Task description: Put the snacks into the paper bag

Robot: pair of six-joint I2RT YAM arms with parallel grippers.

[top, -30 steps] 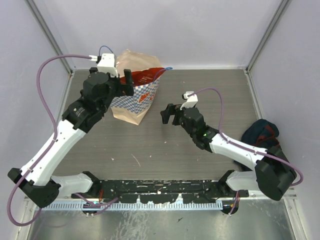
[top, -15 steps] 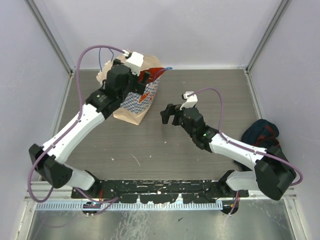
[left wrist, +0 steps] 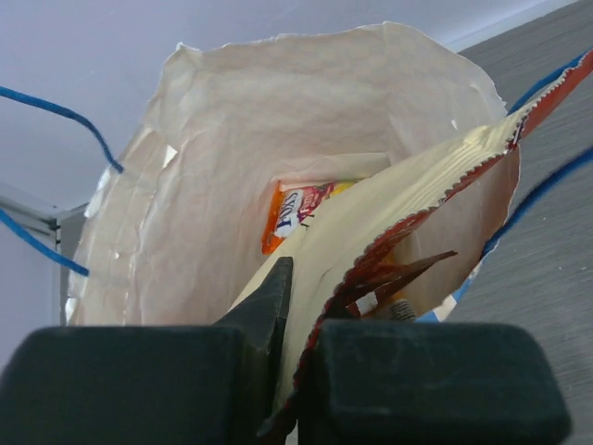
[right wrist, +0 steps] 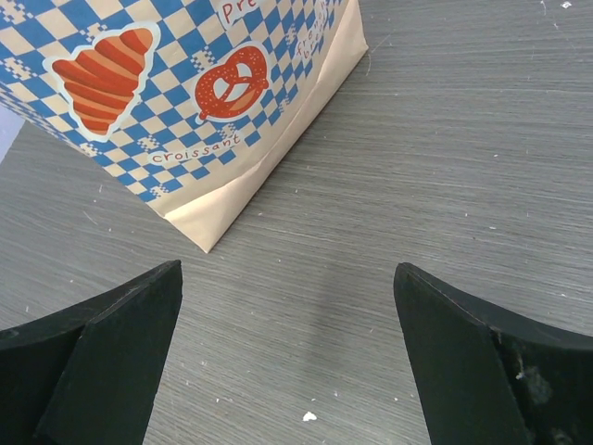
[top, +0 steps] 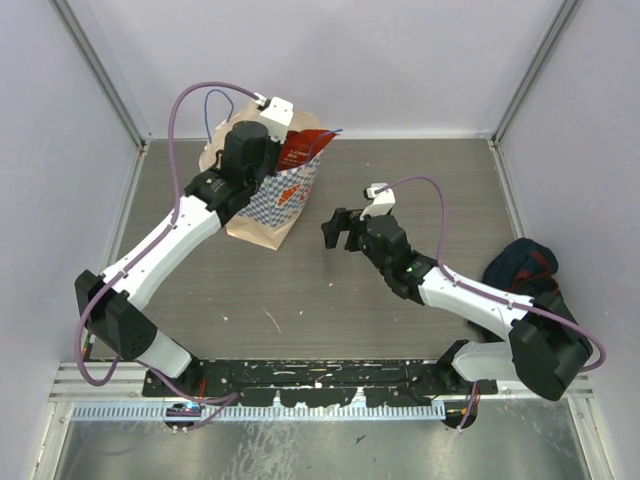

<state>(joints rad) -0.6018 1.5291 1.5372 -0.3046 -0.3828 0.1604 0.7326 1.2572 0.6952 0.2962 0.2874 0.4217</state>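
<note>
- Left gripper (left wrist: 295, 371) is pinched nearly closed on the edge of the red Doritos chip bag (left wrist: 398, 204). The packet's serrated red seam runs up between the jaws.
- Change over the last second: the left arm has swung from 9 o'clock of the paper bag (top: 268, 205) to above its mouth. The wrist now sits over the rim at 12 o'clock.
- The chip bag (top: 300, 150) is angled into the opening. Its upper corner pokes past the rim toward 2 o'clock, so it is only part-way in.
- The paper bag stands at about 11 o'clock on the table (top: 330, 300). It looks slightly leaned but has kept its spot.
- The left wrist view down into the bag shows an orange pack with white label (left wrist: 292, 215) already lying low against the far wall.
- Right gripper (right wrist: 287, 371) has not moved. Its jaws are spread wide and empty, it hovers well above the table at 3 o'clock of the bag, and it faces the checked band (right wrist: 185, 83).
- My read: this is the insertion step, with release not yet done. The packet likely needs pushing down to clear the rim and the blue cord handles (left wrist: 56, 111).
- No loose snacks show on the table; a dark cloth bag (top: 520, 268) sits at 3 o'clock.
</note>
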